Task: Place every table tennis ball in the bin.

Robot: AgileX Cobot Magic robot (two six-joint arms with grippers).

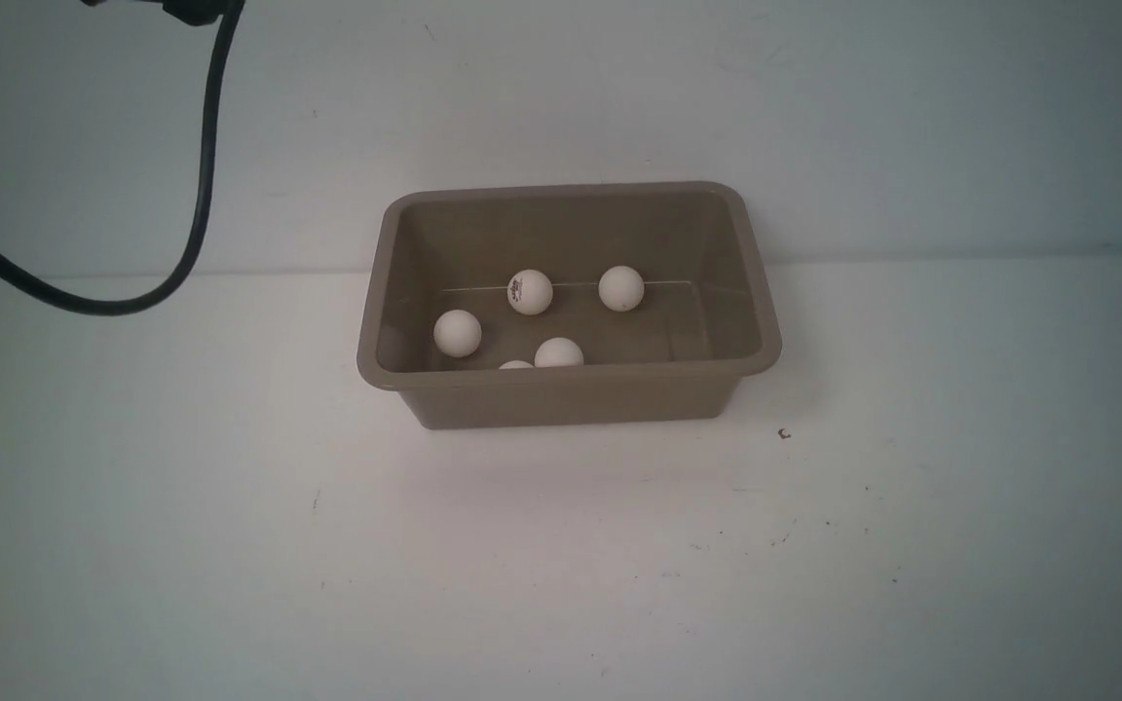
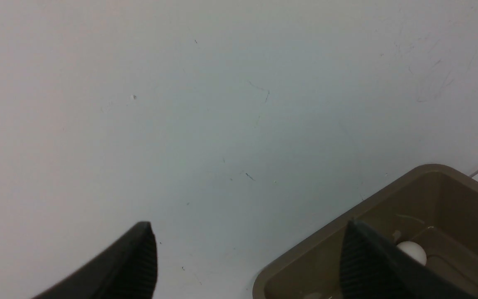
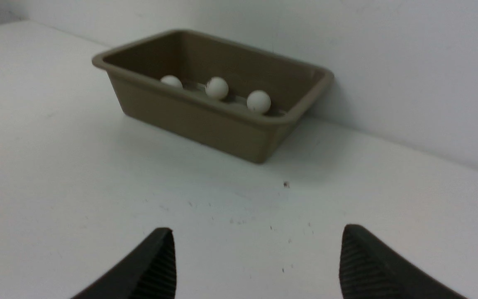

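Table tennis balls [image 1: 621, 288] lie in the bin [image 1: 761, 321], logo unreadable; both tools [image 3: 257, 257] spread, empty.

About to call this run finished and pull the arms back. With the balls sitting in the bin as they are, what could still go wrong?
1. The left gripper, open and empty, is held high up, well clear of the bin; only a careless dip on the retreat could clip the rim and shift it.
2. The nearest table tennis ball is mostly hidden behind the near wall, so a count may miss it.
3. The black cable dangles over the table's left side and could snag.
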